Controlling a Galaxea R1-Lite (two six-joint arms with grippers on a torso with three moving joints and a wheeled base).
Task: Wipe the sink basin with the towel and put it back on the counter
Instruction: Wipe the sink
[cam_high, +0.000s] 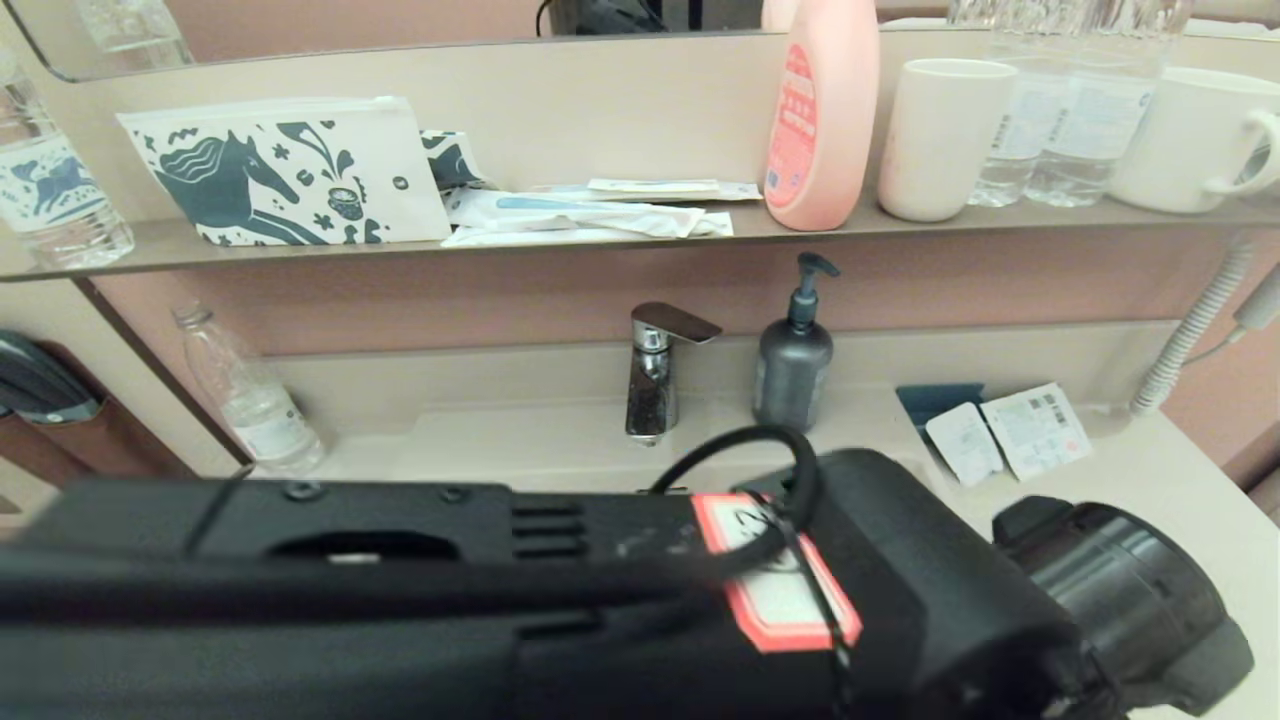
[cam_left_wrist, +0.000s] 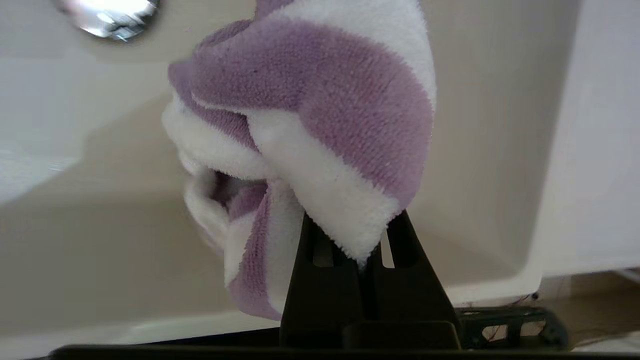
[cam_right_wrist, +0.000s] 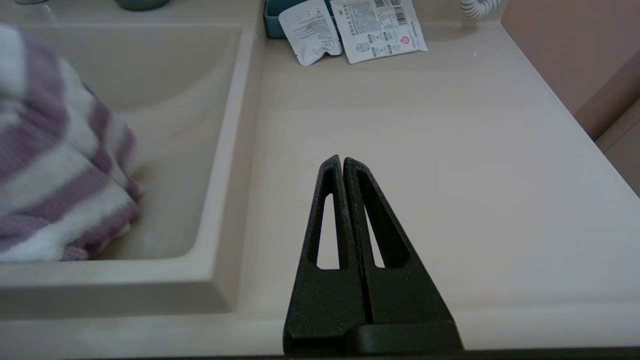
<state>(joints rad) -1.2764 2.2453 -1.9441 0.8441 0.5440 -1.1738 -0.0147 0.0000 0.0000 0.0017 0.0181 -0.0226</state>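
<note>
The purple-and-white striped towel (cam_left_wrist: 310, 100) hangs bunched inside the beige sink basin (cam_left_wrist: 100, 225), near the chrome drain plug (cam_left_wrist: 112, 17). My left gripper (cam_left_wrist: 357, 232) is shut on a white corner of it. The right wrist view shows the towel (cam_right_wrist: 55, 165) low in the basin (cam_right_wrist: 170, 100), close to the side wall nearest the counter. My right gripper (cam_right_wrist: 343, 160) hovers shut and holding nothing over the beige counter (cam_right_wrist: 425, 150), to the right of the basin. In the head view a black arm (cam_high: 500, 590) hides the basin and the towel.
A faucet (cam_high: 655, 370) and a grey soap dispenser (cam_high: 793, 360) stand behind the basin. Sachets (cam_high: 1010, 435) lie at the counter's back right, and a plastic bottle (cam_high: 250, 390) stands back left. The shelf above holds a horse-print pouch (cam_high: 290, 170), a pink bottle (cam_high: 822, 110) and cups.
</note>
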